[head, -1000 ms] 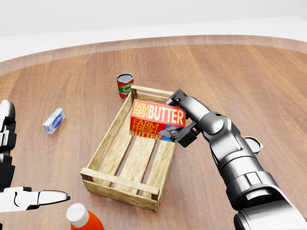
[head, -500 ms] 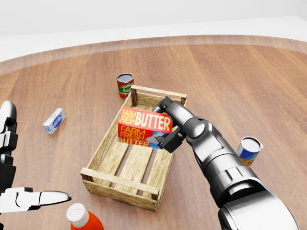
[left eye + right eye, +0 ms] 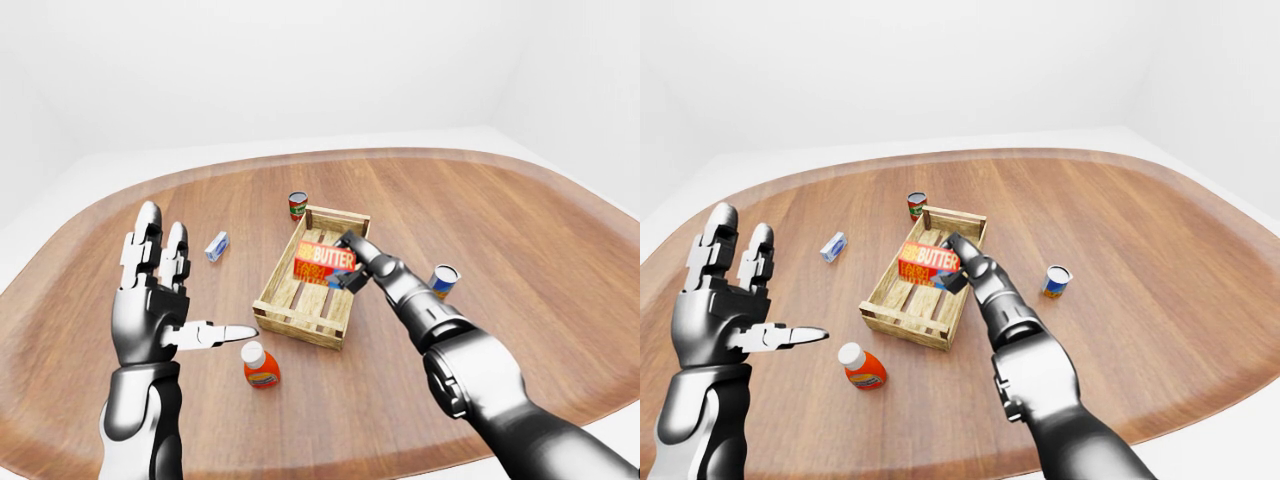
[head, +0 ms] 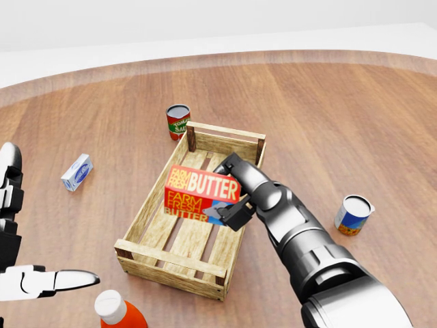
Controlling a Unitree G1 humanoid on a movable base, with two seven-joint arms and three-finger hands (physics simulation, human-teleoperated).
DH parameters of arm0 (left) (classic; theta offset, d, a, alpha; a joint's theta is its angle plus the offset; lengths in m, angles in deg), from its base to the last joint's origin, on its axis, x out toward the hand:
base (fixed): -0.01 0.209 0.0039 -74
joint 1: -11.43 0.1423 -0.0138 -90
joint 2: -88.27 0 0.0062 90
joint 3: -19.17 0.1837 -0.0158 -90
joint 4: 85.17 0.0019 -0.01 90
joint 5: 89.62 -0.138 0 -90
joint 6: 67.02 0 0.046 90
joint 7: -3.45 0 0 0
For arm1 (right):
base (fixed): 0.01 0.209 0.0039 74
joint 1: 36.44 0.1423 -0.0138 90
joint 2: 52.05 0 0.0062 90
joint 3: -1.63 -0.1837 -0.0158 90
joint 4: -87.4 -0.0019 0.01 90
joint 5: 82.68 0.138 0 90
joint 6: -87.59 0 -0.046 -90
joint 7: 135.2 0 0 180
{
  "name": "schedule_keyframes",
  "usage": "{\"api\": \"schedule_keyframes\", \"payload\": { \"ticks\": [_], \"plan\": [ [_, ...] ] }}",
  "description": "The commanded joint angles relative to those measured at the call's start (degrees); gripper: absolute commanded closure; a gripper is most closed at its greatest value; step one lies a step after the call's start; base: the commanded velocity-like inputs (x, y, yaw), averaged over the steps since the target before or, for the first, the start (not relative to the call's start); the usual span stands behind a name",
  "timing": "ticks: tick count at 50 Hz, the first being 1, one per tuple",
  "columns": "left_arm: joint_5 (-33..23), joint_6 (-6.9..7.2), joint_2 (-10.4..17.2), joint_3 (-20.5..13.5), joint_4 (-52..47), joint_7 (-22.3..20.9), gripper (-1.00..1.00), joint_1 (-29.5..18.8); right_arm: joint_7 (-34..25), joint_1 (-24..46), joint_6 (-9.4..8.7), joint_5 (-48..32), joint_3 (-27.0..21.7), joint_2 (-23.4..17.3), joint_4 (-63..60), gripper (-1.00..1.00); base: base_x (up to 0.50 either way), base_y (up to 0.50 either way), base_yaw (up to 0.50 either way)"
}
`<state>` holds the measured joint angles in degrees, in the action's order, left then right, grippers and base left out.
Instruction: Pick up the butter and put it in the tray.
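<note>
Your right hand (image 4: 231,195) was clenched around the butter (image 4: 201,195), a red box with white and yellow lettering, its fingers (image 4: 235,215) wrapped over the right end of the box as the head view showed it. The butter sat tilted in that grip, inside the outline of the tray (image 4: 140,213), at about the height of its rim and clear of the slats. The tray was a slatted wooden crate resting on the round wooden counter (image 4: 355,116), its long axis running from lower left to upper right in the head view. Just beyond the tray's upper left corner, up and to the left of your right fingers, stood a red tomato can (image 4: 178,122). To the right of those fingers, well apart from the tray, stood a blue and orange can (image 4: 354,214). Your left hand (image 3: 160,300) was raised at the left of the left-eye view with its fingers (image 3: 148,238) released and spread, gripping nothing. Just right of and below that hand's thumb stood an orange bottle with a white cap (image 3: 259,365), near the tray's lower corner. A small white and blue carton (image 4: 76,172) lay to the right of your left fingertips, well left of the tray.
</note>
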<state>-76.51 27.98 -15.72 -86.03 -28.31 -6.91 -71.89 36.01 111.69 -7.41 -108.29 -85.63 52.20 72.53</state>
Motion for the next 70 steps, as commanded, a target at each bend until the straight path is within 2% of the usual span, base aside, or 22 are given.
{"api": "schedule_keyframes", "payload": {
  "ticks": [1,32,33,34,36,37,70],
  "plan": [
    [0.09,0.00,0.13,-0.01,0.35,0.13,-1.00,-0.28,1.73,0.35,0.00,0.63,-3.37,1.09,-0.60,1.00,0.00,0.00,0.00],
    [0.31,0.00,0.16,-0.05,0.22,0.21,-1.00,-0.31,3.04,-0.79,0.00,-0.20,-3.93,2.52,0.56,1.00,0.00,0.00,0.00],
    [0.22,0.00,0.12,0.07,0.38,0.17,-1.00,-0.25,3.08,-0.85,0.00,-0.05,-4.06,2.49,0.60,0.46,0.00,0.00,0.00],
    [0.15,0.00,0.09,0.13,0.36,0.20,-1.00,-0.21,3.12,-0.91,0.00,0.09,-4.16,2.50,0.61,0.30,0.00,0.00,0.00],
    [0.23,0.00,0.12,0.09,0.09,0.23,-1.00,-0.17,3.18,-1.12,0.00,0.09,-4.10,2.55,0.67,-0.34,0.00,0.00,0.00],
    [0.26,0.00,0.11,0.06,0.05,0.17,-1.00,-0.10,2.82,-1.21,0.00,0.23,-4.18,2.59,0.73,-1.00,0.00,0.00,0.00],
    [0.20,0.00,0.15,0.03,0.25,0.20,-1.00,-0.28,2.47,0.05,0.00,-0.12,-3.36,2.73,-0.80,-1.00,0.00,0.00,0.00]
  ]
}}
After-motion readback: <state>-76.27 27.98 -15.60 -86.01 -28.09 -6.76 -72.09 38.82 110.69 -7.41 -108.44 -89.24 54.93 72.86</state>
